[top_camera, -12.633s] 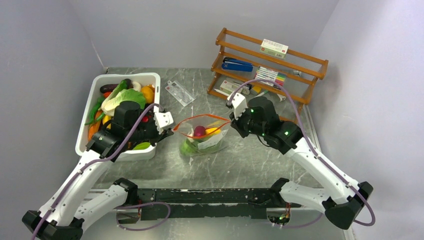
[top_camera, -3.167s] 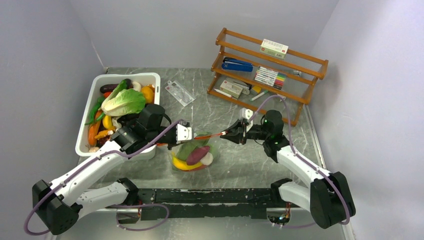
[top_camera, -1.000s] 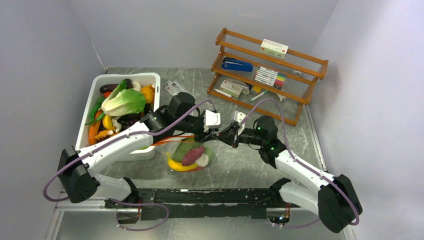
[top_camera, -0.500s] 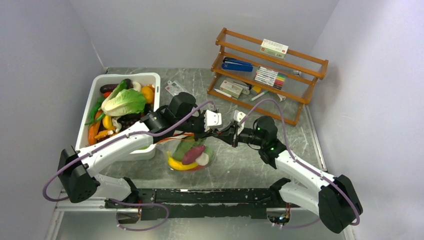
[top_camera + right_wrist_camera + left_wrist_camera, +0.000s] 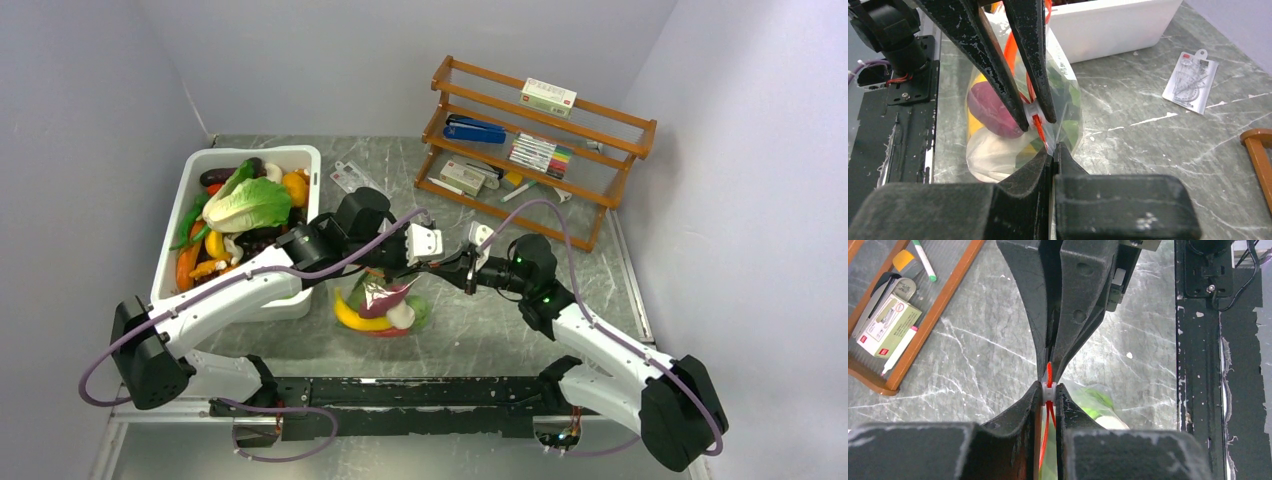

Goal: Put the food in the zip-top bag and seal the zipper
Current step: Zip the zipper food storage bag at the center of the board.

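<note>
Step in hand: I judge this to be the sealing – food is already inside the zip-top bag (image 5: 385, 305), so only the zipper (image 5: 1047, 407) is left.
Bin at far left: the white bin (image 5: 170, 262) holds more toy produce; I leave it alone.
Left gripper: my left gripper (image 5: 1048, 392) is pressed together on the small white slider (image 5: 1048, 391) riding the red-orange zipper strip.
Bag: it hangs between the two grippers, lifted at the mouth, its belly sagging toward the counter (image 5: 480, 330); a yellow piece, a purple piece and green leaves show through the plastic.
Right gripper: my right gripper (image 5: 1052, 155) is clamped on the bag's mouth edge just beside the slider, nearly nose to nose with the left one.
Next move: as I read it, the right should keep the edge taut while the left draws the slider along the strip – a steady pull, or the slider may slip free.
</note>
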Robot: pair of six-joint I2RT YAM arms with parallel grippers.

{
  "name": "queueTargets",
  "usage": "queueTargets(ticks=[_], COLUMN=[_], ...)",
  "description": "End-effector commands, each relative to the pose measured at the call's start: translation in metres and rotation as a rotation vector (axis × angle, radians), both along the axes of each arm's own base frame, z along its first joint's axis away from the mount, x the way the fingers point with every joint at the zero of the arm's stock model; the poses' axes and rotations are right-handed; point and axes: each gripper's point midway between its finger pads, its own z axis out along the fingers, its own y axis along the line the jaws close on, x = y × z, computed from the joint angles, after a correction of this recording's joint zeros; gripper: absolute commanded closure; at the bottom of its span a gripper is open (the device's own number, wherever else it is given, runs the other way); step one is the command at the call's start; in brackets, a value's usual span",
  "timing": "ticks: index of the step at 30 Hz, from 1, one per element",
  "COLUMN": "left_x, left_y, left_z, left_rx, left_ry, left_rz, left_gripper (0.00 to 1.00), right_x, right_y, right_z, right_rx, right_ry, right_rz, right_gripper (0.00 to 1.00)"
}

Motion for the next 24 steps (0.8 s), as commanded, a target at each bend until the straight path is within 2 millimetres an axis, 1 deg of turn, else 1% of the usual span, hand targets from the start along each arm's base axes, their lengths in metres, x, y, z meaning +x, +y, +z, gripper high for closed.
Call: queueTargets(ticks=[1, 4, 8, 11, 13, 14, 18, 22, 23, 24], left_x=[-0.004, -0.005, -0.004, -0.004, -0.004, -0.004, -0.003, -0.005, -0.005, -0.005], left_y=[0.013, 0.01, 0.003, 0.001, 0.0, 0.0, -0.001, -0.003, -0.003, -0.003], left_z=[0.006, 0.007, 0.008, 0.008, 0.008, 0.009, 0.007, 0.005, 0.005, 0.006], left_rx=[0.024, 0.008, 0.0, 0.003, 0.0, -0.001, -0.003, 0.007, 0.006, 0.003], left_ry=[-0.015, -0.013, -0.008, -0.003, -0.001, -0.001, 0.002, 0.013, 0.013, 0.014], left_rz=[0.018, 0.006, -0.008, -0.02, -0.023, -0.025, -0.024, -0.035, -0.036, -0.038], left_gripper=[0.93, 0.93, 0.93, 0.93, 0.93, 0.93, 0.93, 0.93, 0.93, 0.93], right_x=[0.006, 0.003, -0.009, -0.007, -0.006, -0.005, -0.002, 0.004, 0.007, 0.009], right_y=[-0.004, -0.001, 0.007, 0.008, 0.009, 0.009, 0.013, 0.018, 0.019, 0.019], right_z=[0.006, 0.006, 0.006, 0.006, 0.007, 0.007, 0.009, 0.016, 0.016, 0.016], right_rx=[0.001, -0.007, -0.005, -0.017, -0.019, -0.021, -0.033, -0.041, -0.046, -0.052], right_ry=[-0.043, -0.035, -0.035, -0.053, -0.062, -0.064, -0.082, -0.101, -0.102, -0.105], right_rz=[-0.035, -0.009, 0.07, 0.052, 0.042, 0.038, 0.035, 0.025, 0.016, 0.012], right_gripper=[1.0, 1.0, 1.0, 0.84, 0.78, 0.77, 0.76, 0.75, 0.76, 0.79])
